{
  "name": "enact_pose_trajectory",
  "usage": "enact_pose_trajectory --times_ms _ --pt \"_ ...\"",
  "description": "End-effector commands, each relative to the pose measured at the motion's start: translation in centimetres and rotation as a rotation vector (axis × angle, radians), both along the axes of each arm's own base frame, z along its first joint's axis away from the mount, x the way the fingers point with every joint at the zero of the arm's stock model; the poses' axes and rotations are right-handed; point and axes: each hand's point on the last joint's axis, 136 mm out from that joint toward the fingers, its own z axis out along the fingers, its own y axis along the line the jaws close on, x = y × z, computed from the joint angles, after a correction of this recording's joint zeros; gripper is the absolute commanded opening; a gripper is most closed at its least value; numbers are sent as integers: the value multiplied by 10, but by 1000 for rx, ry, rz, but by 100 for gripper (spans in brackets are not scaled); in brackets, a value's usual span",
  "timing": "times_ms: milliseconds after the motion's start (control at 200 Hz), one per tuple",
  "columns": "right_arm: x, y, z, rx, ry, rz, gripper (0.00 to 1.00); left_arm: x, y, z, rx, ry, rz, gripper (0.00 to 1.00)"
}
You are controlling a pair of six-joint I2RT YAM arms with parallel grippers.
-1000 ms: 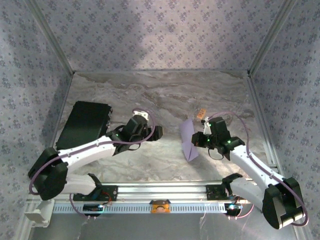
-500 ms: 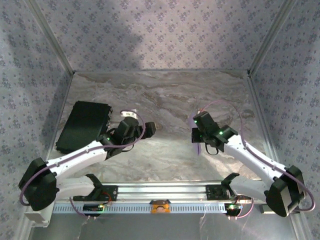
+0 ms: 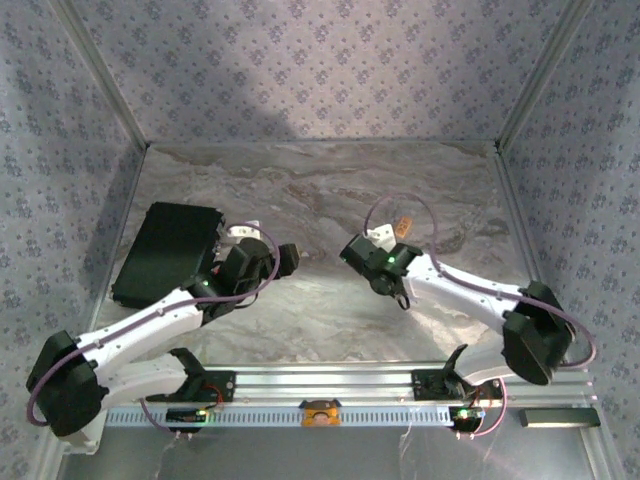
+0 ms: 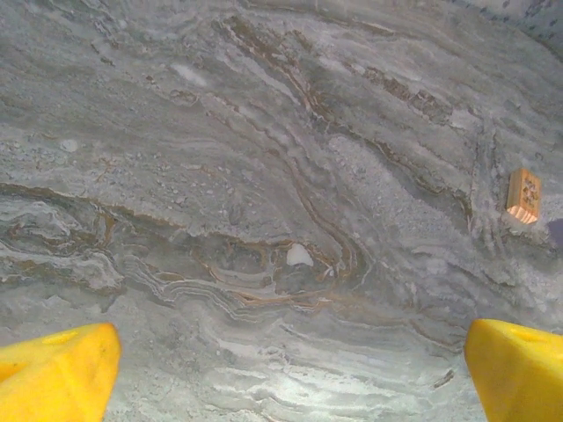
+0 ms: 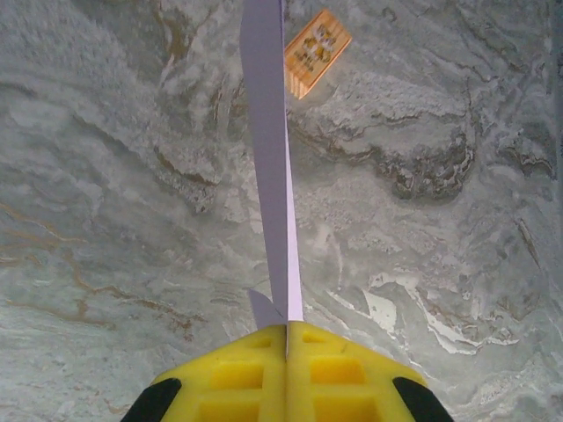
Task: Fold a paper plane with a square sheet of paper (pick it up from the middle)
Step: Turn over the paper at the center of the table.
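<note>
Late in the task, by the look of things: right gripper clamped tight on the paper plane, pinching its near end, seemingly clear of the table and seen edge-on as a slim lavender blade reaching away toward the tan block (a small flap of paper poking out just left of the yellow pads). Probably the carrying or presenting step, with the folding apparently finished, though impossible to judge the full dart shape from this angle. Left gripper spread wide and grasping nothing, hovering over bare marble left of centre, well apart from the paper. Next, most likely: either lay the plane flat on a free patch of table, or bring it across for a last crease. Either way, calls for a slow descent, a level wrist and a release only after contact with the surface, given thin paper's habit of sliding and springing open. Worth steering wide of the tan block just right of centre. Underneath, grey marbled stone with brown veins, glossy enough to catch the light. Black rectangular pad lying at the far left, beside the left arm. Around three sides, walls papered in a pale lavender floral print; along the near edge, a metal rail carrying both arm bases.
</note>
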Motion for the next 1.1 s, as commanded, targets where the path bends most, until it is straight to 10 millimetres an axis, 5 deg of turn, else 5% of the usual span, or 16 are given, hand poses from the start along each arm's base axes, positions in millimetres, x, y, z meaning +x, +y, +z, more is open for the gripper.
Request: enact_pose_trajectory --times_ms 0,355,730,790,865,1094 --pt "5 12 -2 -36 5 25 2 -1 16 1 11 -10 46 100" --pt "4 80 -39 -65 118 127 4 -5 35 6 -7 -15 77 100" --pt "-9 167 -55 428 350 194 15 -10 37 11 -37 -24 61 100" --pt "-6 183 -43 560 357 243 21 -11 35 9 -43 -12 51 100" --pt "-14 186 -39 667 390 293 35 -10 32 6 -50 7 37 100" --pt "-8 162 -14 929 379 272 41 -6 12 -3 -90 62 -37 99"
